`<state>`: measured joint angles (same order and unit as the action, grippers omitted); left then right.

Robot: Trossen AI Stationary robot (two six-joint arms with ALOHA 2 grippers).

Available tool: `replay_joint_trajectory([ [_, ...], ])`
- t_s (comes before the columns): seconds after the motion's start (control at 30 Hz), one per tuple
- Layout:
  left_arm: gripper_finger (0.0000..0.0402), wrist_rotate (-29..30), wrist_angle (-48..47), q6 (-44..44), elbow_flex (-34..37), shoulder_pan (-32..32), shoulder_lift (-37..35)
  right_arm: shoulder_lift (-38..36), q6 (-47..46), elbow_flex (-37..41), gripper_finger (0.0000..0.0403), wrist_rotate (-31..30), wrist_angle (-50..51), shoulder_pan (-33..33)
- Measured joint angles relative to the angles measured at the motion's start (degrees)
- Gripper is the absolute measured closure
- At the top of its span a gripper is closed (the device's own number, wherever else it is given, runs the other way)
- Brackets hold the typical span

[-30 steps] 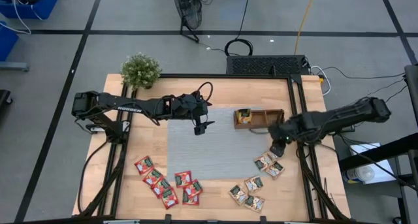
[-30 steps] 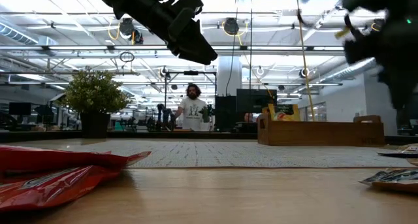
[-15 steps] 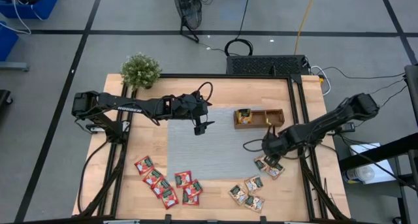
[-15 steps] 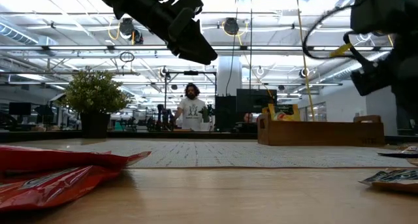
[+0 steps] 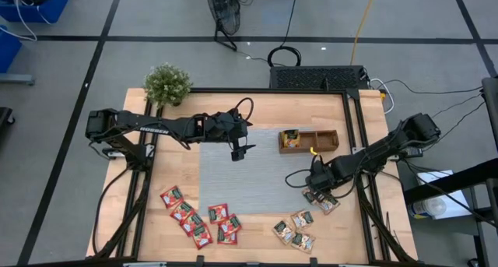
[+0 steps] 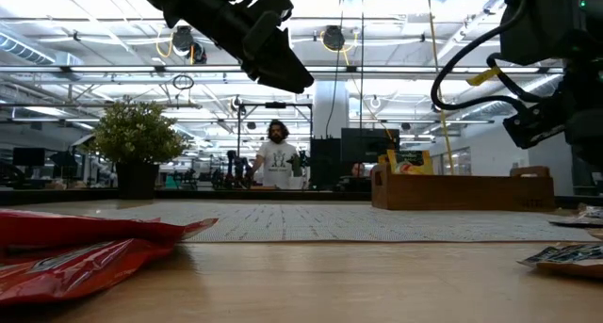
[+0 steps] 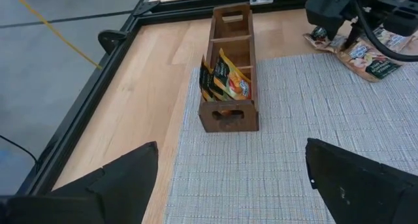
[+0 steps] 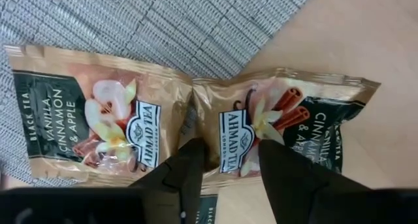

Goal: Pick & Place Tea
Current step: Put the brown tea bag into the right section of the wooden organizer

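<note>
- Right now the nearest tea lies along the table's front edge: the red sachets [image 5: 198,220] toward the front left corner, and a pale-and-green cluster [image 5: 294,230] toward the front right.
- Further in, the right gripper [image 5: 318,188] hangs low over two more pale sachets [image 8: 196,129] lying at the right edge of the grey mat [image 5: 249,170], one half on the weave, one on bare wood. Its jaws stand parted, straddling the seam where the two packets meet, pinching nothing yet.
- These sachets look feather-light, thin and crinkly, with glossy foil that I'd judge slippery. Lying flat, they offer no height to take hold of, so a raised crimped edge or lifted corner seems the best spot. Closing on that seam risks lifting both at once or skidding one away.
- Beyond, the wooden tray [image 5: 309,140] sits near the mat's far right corner, with orange-yellow sachets [image 7: 225,81] standing in one end compartment.
- Farthest, the left gripper [image 5: 237,152] waits above the mat's far edge, jaws spread wide and empty.
</note>
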<state>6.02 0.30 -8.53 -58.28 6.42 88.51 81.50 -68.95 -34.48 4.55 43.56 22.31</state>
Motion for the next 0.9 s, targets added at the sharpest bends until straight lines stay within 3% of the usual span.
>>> replay_joint_trajectory([
  [0.13, 0.0019, 0.0, 0.0, 0.0, 0.0, 0.0, 0.0, -0.3, 0.5, 0.0, 0.0291, 0.0, -0.2, 0.0],
  [0.37, 0.0024, 0.0, 0.0, 0.0, 0.0, 0.0, 0.0, -3.9, 3.9, 0.1, 0.0386, 0.0, -0.5, 0.0],
  [0.53, 0.0018, 0.0, 0.0, 0.0, 0.0, 0.0, 0.0, -9.5, 3.7, -0.8, 0.0381, -0.6, 2.1, 0.0],
  [0.73, 0.0026, 0.0, 0.2, 0.0, 0.0, 0.0, 0.0, -15.4, 4.1, -6.9, 0.0393, -7.7, 13.0, 0.5],
  [0.9, 0.0029, 0.0, 0.3, 0.0, 0.0, 0.0, 0.0, -17.4, 5.7, -12.3, 0.0393, -21.6, 25.0, 1.0],
])
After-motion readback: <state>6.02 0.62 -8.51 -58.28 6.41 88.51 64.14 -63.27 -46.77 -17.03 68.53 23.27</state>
